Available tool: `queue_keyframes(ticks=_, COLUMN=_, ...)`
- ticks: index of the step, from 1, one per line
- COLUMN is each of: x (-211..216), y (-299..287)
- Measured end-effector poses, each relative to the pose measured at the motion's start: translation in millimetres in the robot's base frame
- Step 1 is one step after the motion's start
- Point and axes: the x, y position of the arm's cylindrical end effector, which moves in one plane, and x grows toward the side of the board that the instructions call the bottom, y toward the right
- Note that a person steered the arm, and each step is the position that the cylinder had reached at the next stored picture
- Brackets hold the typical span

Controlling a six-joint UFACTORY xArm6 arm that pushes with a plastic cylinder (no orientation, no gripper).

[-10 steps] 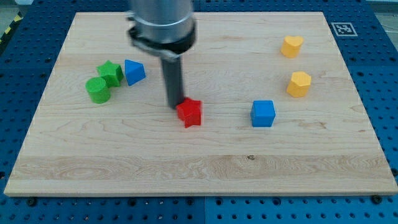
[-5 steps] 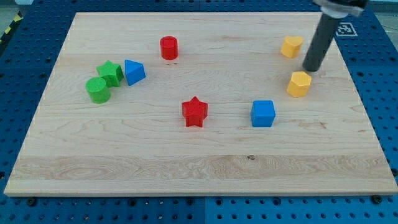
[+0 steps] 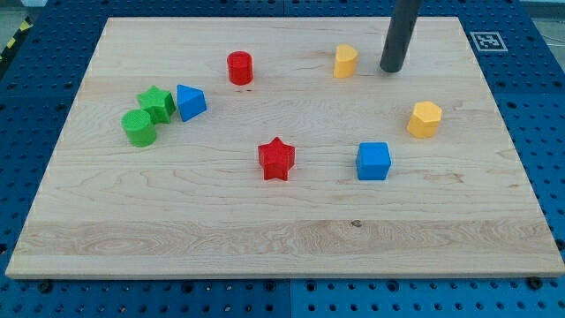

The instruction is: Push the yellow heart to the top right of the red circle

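Observation:
The yellow heart (image 3: 346,61) lies near the view's top, right of centre. The red circle (image 3: 239,68) is a short red cylinder to its left, at about the same height on the board. My tip (image 3: 390,68) stands a short way to the right of the yellow heart, apart from it. The dark rod rises out of the view's top.
A yellow hexagon (image 3: 425,118) sits at the right, a blue cube (image 3: 373,161) below it, a red star (image 3: 276,159) at the centre. A blue triangle (image 3: 190,102), a green star (image 3: 157,103) and a green cylinder (image 3: 139,128) cluster at the left on the wooden board (image 3: 265,238).
The yellow heart has slid left from the board's right side toward the red circle. My tip has moved up and left, following it.

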Motion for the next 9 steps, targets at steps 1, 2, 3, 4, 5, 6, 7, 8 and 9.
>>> queue_keyframes(ticks=1, x=4, y=-25)
queue_keyframes(ticks=2, x=-13, y=-81)
queue_keyframes(ticks=3, x=-20, y=-116)
queue_keyframes(ticks=4, x=0, y=-105)
queue_keyframes(ticks=5, x=-10, y=-109)
queue_keyframes(ticks=6, x=-38, y=-140)
queue_keyframes(ticks=7, x=-46, y=-152)
queue_keyframes(ticks=8, x=-29, y=-123)
queue_keyframes(ticks=9, x=-10, y=-50)
